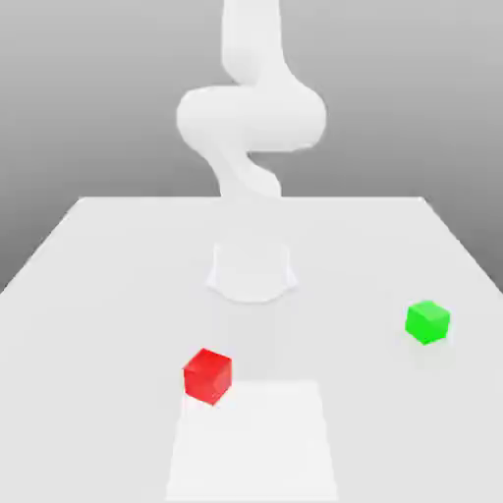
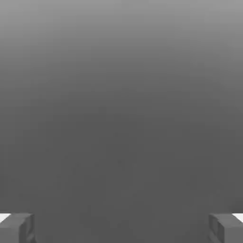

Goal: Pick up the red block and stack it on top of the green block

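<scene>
Hand [image 2: 121, 228] is hanging wide open, holding nothing, fingertips [image 2: 16, 228] far apart. Red block [image 1: 207, 375] is sitting on the surface [image 1: 118, 255], toward the exterior view's left; green block [image 1: 427, 322] is lying well apart, rightward.

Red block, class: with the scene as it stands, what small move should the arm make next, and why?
Probably carry the open gripper over and down toward the red block. The block sits untouched on the table, apart from the green block, and nothing lies between the fingers.
</scene>
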Tool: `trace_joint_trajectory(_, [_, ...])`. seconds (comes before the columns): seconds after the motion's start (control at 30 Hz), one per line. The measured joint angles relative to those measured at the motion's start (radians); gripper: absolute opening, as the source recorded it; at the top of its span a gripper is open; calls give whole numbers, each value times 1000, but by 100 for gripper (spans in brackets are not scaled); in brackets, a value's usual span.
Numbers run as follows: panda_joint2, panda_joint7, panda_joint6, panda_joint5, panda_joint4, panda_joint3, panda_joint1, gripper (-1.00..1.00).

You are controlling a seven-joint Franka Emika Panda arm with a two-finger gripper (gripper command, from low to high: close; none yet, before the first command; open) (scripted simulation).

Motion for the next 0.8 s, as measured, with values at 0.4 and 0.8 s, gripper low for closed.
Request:
trace_joint_trajectory(0.4, [344, 172, 286, 0, -395, 2, -110, 0])
trace_joint_trajectory(0.8, [901, 268, 732, 5, -555, -5, -168, -100])
